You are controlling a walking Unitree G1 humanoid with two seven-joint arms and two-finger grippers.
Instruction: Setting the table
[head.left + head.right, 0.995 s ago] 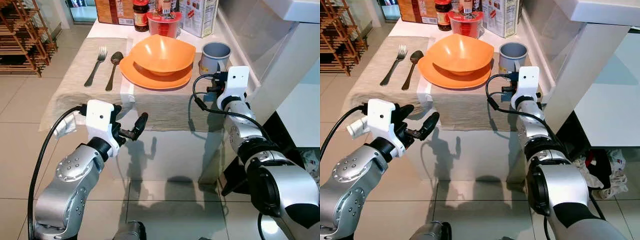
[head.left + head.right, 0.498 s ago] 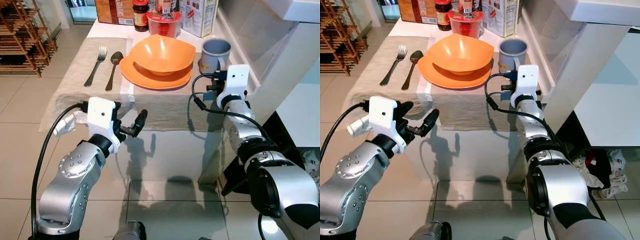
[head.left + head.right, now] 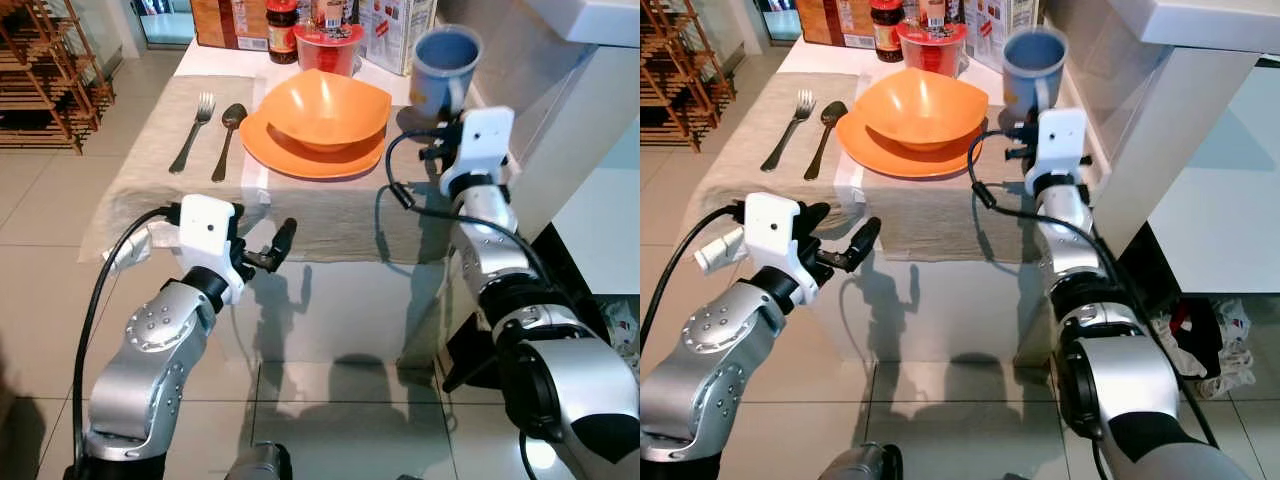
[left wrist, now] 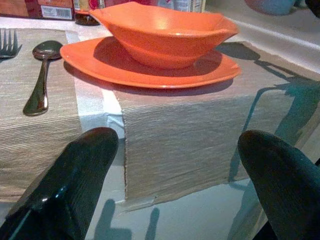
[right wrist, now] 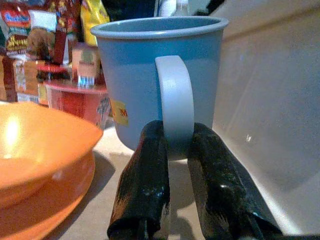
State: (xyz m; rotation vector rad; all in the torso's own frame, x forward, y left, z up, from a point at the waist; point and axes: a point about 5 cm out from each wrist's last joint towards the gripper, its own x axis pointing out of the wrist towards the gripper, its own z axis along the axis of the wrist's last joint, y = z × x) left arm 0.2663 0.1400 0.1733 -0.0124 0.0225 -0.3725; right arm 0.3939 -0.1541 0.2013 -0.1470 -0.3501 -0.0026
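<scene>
My right gripper [image 5: 175, 150] has its two fingers pinched on the handle of the one blue mug [image 3: 442, 57], and the mug is up off the table, upright, hanging in the air at the far right, just right of the bowl. One orange bowl [image 3: 325, 104] sits in one orange plate [image 3: 300, 153], both on the beige runner [image 3: 330, 215] that covers the table's near part and drapes over its near edge. Left of the plate lie two pieces of cutlery side by side: one fork [image 3: 193, 130] on the far left, one spoon [image 3: 226, 137] between it and the plate. At the far end of the table stand a red tub [image 3: 328, 45], a dark jar [image 3: 282, 18] and some boxes [image 3: 400, 35], too crowded for me to count surely. My left gripper [image 3: 262, 248] hovers low before the table's near edge, its two fingers spread apart and holding nothing, pointing toward the plate.
</scene>
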